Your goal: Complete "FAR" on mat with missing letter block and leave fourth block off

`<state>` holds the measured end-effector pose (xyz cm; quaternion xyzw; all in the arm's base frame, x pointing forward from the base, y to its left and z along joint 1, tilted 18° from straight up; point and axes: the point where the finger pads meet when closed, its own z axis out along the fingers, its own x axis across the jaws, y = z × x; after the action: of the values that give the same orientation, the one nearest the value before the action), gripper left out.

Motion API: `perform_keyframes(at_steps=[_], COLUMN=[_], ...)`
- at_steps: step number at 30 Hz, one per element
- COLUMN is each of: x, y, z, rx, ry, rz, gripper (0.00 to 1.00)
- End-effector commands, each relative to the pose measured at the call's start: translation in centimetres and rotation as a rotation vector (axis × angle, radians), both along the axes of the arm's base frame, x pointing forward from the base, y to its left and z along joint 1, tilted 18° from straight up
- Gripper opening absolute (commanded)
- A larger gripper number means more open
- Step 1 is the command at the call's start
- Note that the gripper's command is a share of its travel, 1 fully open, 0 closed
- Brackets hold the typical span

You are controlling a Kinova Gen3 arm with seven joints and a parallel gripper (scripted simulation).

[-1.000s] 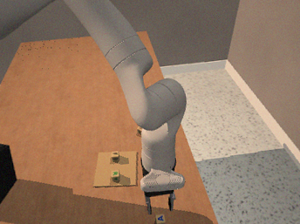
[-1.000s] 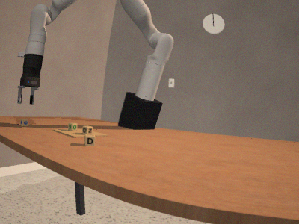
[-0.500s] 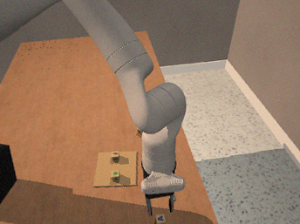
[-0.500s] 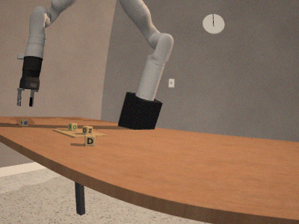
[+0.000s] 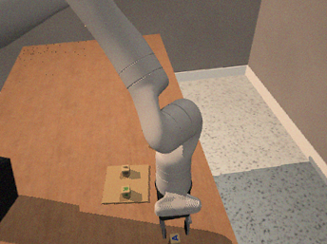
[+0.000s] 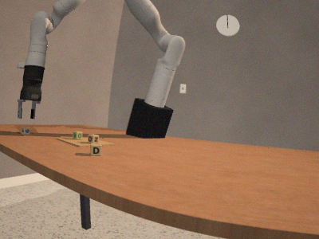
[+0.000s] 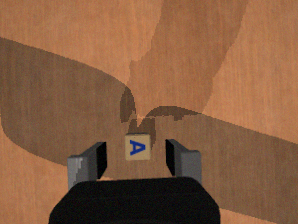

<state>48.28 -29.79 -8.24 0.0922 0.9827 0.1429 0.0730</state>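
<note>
The grey two-finger gripper [image 7: 134, 159] is held fully open and empty above the small wooden block with a blue letter A [image 7: 137, 147], which is seen framed between the fingers. The block lies on the brown wooden table [image 5: 67, 115], off the tan square mat [image 5: 142, 182].

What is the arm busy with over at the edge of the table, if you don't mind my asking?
The open gripper hangs above the A block, which lies on the table off the mat, A on top. It holds nothing. Two blocks sit on the mat, and a D block lies on the table beside it.
</note>
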Motion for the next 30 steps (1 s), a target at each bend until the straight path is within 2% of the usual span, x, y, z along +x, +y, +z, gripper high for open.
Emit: perform_keyframes(at_steps=[1, 16, 30], x=[0.0, 0.2, 0.3], y=[0.1, 0.5, 0.6], z=[-0.5, -1.9, -2.1], rx=[0.002, 0.002, 0.002], ry=[0.003, 0.003, 0.003], rz=[0.000, 0.000, 0.000], gripper=[1.00, 1.00, 1.00])
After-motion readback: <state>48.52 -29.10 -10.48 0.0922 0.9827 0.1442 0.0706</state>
